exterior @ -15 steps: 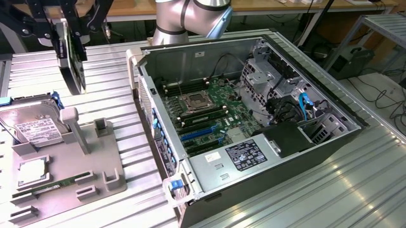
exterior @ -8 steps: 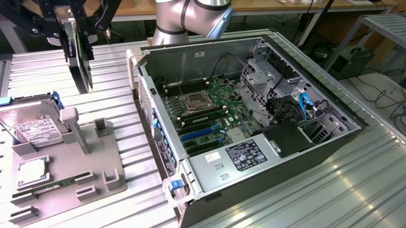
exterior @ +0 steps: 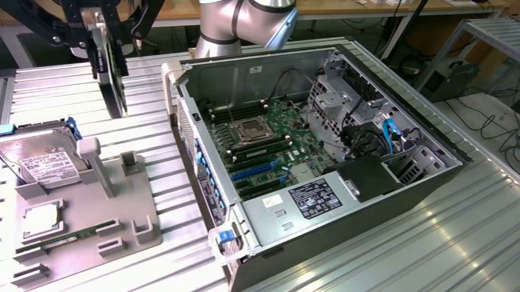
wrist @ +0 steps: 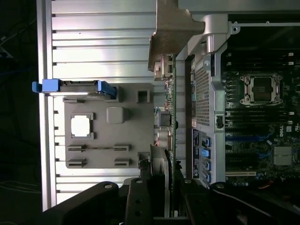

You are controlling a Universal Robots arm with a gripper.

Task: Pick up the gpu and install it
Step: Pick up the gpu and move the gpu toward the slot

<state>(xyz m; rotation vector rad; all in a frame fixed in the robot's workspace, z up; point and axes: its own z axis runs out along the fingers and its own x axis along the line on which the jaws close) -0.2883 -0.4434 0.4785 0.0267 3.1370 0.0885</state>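
The gpu (exterior: pixel 111 79) hangs edge-on in the air at the exterior view's upper left, above the ribbed table and left of the open computer case (exterior: pixel 203 73). My gripper (exterior: pixel 104 42) is shut on the card's upper part, with a black finger on each side. In the wrist view the gpu (wrist: pixel 169 117) runs as a thin green edge away from my gripper (wrist: pixel 164 192), and its silver end bracket (wrist: pixel 171 33) is at the far end. The card hangs between the grey fixture and the case wall.
The case lies open with its motherboard (exterior: pixel 268 140), CPU socket (exterior: pixel 250 131) and blue expansion slots (exterior: pixel 253 173) exposed. A grey fixture (exterior: pixel 130 207) at the exterior view's left holds a hard drive (exterior: pixel 45 161), a CPU (exterior: pixel 41 220) and a memory stick (exterior: pixel 61 242).
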